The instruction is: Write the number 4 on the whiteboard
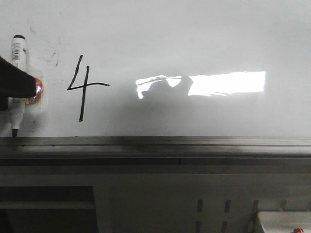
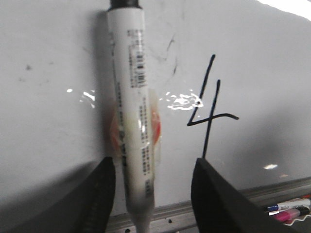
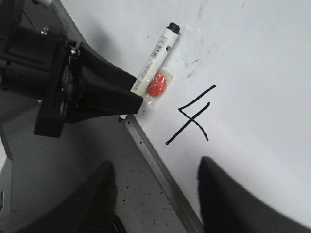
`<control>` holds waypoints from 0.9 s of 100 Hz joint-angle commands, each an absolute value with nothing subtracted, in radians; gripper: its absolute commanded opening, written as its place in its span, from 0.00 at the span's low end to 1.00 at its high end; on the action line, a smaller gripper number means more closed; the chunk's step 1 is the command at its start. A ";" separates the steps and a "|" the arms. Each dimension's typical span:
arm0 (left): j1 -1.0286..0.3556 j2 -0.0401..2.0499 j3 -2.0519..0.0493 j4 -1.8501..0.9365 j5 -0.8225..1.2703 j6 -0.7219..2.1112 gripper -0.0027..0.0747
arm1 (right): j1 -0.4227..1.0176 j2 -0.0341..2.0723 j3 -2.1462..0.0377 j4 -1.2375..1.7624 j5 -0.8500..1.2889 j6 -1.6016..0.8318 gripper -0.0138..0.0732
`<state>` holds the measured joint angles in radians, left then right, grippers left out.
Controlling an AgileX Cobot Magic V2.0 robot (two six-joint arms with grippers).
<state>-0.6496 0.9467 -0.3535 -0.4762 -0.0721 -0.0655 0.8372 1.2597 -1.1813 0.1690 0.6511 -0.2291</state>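
The number 4 is drawn in thin black line on the whiteboard, left of centre in the front view, above the grey bottom rail. At the far left edge a marker stands upright, tip down near the rail. The left hand is spread, marker between its fingers. The right hand is spread, holding nothing.

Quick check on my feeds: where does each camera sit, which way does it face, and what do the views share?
Front view: faces the whiteboard head-on; left pincer at the left edge.
Left wrist view: on the left arm, close to the board, its fingers beside the marker.
Right wrist view: on the right arm, oblique; its own fingers and the left arm show.
Shared by all: the number 4 and marker.
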 commanded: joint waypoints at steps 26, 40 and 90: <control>-0.646 0.621 -0.360 -0.297 -0.069 -0.057 0.01 | 0.830 0.983 -0.979 0.161 0.293 -0.240 0.09; -0.646 0.468 -0.324 -0.220 -0.074 -0.057 0.01 | 0.830 0.806 -0.783 0.161 0.147 -0.240 0.09; -0.646 0.179 -0.259 -0.104 0.066 -0.057 0.01 | 0.830 0.256 -0.298 0.161 0.058 -0.240 0.08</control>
